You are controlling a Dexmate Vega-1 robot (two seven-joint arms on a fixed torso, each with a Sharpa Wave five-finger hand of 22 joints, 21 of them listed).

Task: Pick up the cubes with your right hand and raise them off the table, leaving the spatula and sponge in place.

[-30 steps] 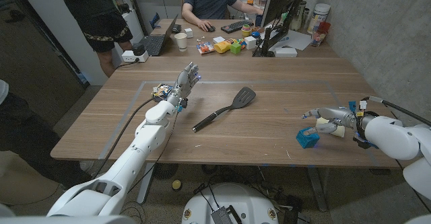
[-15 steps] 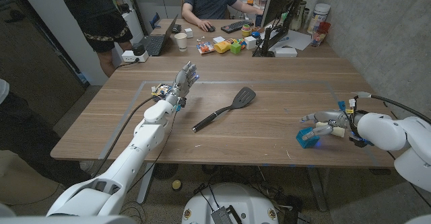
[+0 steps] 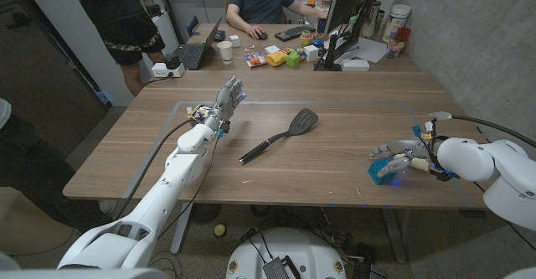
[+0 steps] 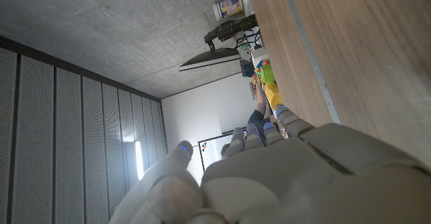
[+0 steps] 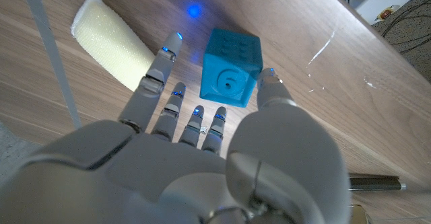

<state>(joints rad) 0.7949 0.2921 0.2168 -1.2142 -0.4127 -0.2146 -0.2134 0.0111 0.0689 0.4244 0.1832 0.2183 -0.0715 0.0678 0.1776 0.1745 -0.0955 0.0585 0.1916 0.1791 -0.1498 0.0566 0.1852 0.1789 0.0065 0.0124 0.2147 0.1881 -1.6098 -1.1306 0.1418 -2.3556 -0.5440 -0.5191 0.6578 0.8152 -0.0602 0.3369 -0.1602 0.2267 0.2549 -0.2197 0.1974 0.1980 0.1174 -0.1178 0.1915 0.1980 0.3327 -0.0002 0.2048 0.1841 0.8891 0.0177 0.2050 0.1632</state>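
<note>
Lower right of the frame, right robot hand (image 3: 402, 156) hovers spread and empty over the blue cube (image 5: 232, 66), readying a grasp.

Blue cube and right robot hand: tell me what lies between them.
Nothing. In the right wrist view only bare table separates the right robot hand from the blue cube; the fingers flank it, open.

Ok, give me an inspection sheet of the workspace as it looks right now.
Surface: wooden table, taped outline on it.
Job's things: blue cube and sponge by the right hand; spatula mid-table.
Clutter: nothing seen inside the outline.
Hands: right hand spread over the cube, not gripping; left hand raised, holding nothing.
Cables: black cable along the left arm.
Surroundings: three people, laptop, monitor, toys behind.
</note>
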